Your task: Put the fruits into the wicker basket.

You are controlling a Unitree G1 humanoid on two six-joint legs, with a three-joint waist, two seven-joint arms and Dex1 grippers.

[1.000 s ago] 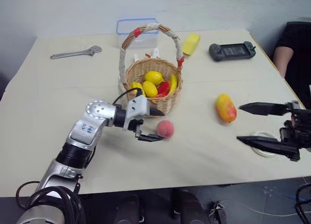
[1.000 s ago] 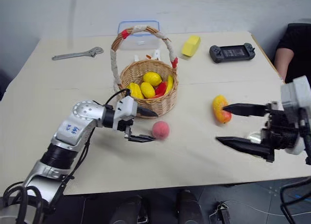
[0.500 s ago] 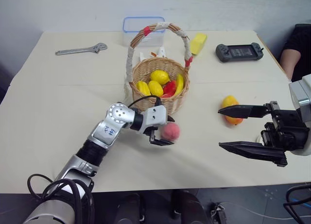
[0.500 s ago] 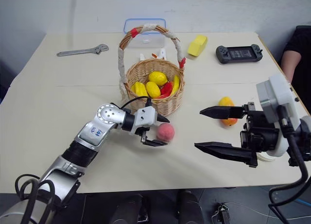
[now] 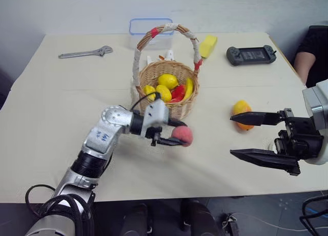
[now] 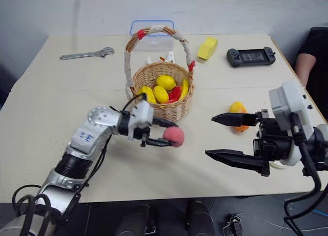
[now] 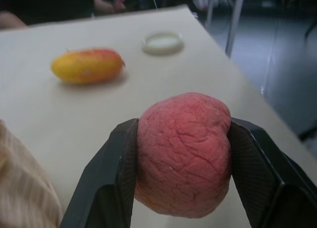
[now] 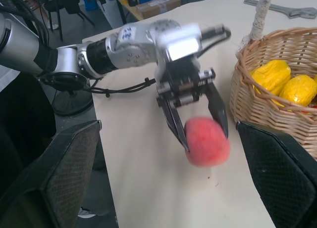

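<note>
The small pinkish-red peach [image 5: 183, 135] hangs well above the table, with my left gripper [image 5: 179, 135] shut on it; in the left wrist view both black fingers [image 7: 111, 173] press its sides. It is just in front of the wicker basket [image 5: 185, 107], whose arched handle [image 5: 169, 27] rises above it. The yellow-orange mango [image 5: 242, 112] lies on the table to the right, just beyond the upper finger of my right gripper [image 5: 231, 136]. That gripper is open and empty, pointing left toward the peach.
Yellow lemons [image 5: 168, 81], a banana and something red fill the basket. Behind it stand a clear blue-rimmed box [image 5: 150, 27], a yellow block [image 5: 207, 44], a wrench [image 5: 82, 54] and a game controller [image 5: 248, 54]. A white ring [image 7: 162, 42] lies near the right edge. A person [image 5: 313, 46] sits at right.
My left gripper closed on the peach and raised it off the table, drawing back a little toward the basket. The right gripper stayed open and shifted a little.
</note>
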